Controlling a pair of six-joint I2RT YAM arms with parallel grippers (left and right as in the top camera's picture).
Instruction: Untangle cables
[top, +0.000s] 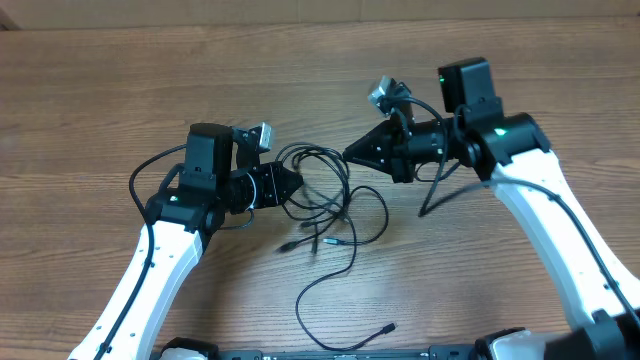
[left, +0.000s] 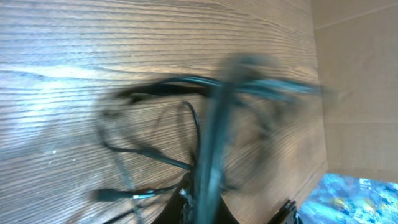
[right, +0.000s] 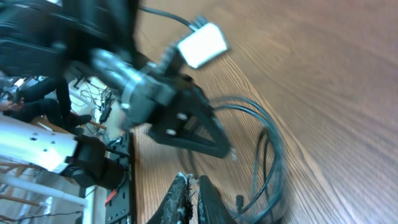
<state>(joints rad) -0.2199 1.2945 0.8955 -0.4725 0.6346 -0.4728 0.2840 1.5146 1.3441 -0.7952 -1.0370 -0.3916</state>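
With the left hand (top: 297, 184) clenched on the cables (top: 320, 208) and the right hand (top: 350, 153) clenched beside them, seemingly empty, a hard pull could cinch the tangle tighter.

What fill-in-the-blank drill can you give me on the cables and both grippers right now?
1. The cables hang tangled over a ___ table.
2. The tangle sits ___ the left gripper and the right gripper.
3. Both grippers have their jaws ___.

Missing words: wooden; between; shut
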